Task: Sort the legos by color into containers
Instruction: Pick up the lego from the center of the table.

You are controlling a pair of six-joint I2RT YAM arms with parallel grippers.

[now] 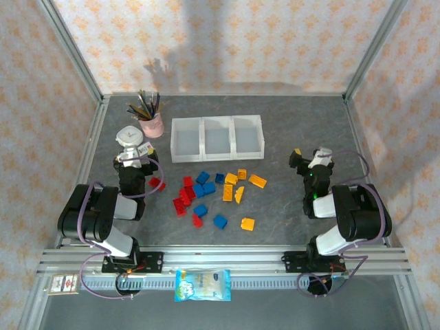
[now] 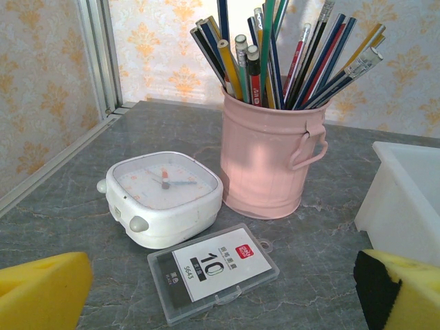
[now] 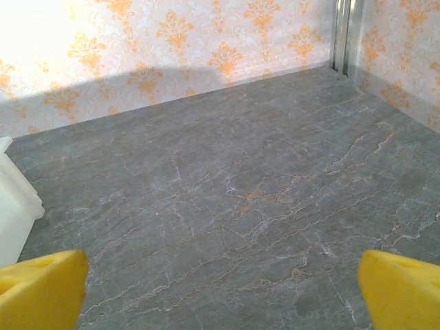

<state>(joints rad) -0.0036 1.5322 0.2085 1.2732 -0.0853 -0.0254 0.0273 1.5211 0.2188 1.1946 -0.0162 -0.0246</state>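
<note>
Legos (image 1: 206,196) lie scattered just in front of the containers (image 1: 217,157), none sorted yet. Left gripper (image 2: 220,302) and right gripper (image 3: 220,292) both gape wide, empty. Best to start with an outlying brick, descending vertically so its neighbours stay undisturbed.

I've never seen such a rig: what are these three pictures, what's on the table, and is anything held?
Two robot arms are bolted at the near edge of a grey table. One picture looks down on both; the other two come from wrist cameras, yellow fingertips at the bottom corners. Red, blue and orange legos lie before three joined white containers. Ahead of the left gripper are a pink cup of pencils, a white clock and a clear case. The right gripper, like the left, is open and holds nothing.
</note>
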